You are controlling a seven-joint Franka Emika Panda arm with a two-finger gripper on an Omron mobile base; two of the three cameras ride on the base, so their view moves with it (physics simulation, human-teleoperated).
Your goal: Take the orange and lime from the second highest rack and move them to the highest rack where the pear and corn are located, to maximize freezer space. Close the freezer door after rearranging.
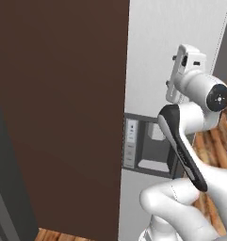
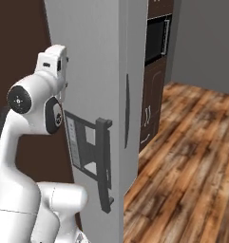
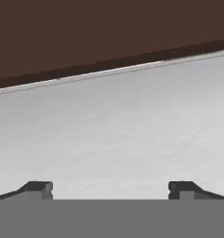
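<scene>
Left base view: my arm rises from the lower right, hand up against the freezer door (image 1: 152, 56), which shows its grey outer face. A dark brown cabinet panel (image 1: 58, 108) fills the left. A dispenser recess (image 1: 148, 146) sits in the grey face below my wrist.

Right base view: same grey slab, seen at an angle. Its long dark vertical bar handle (image 2: 127, 111) runs up the front edge, on the same face of the door as my hand. Wood floor (image 2: 192, 156) lies to the right.

Hand view: gripper (image 3: 111, 188) has its tips spread wide with nothing between them, facing flat grey door surface close ahead; the brown panel edge crosses the top.

Judgement: orange, lime and racks are behind this face. The handle's long axis is vertical, off to my side, so next I need to go sideways, not forward.
</scene>
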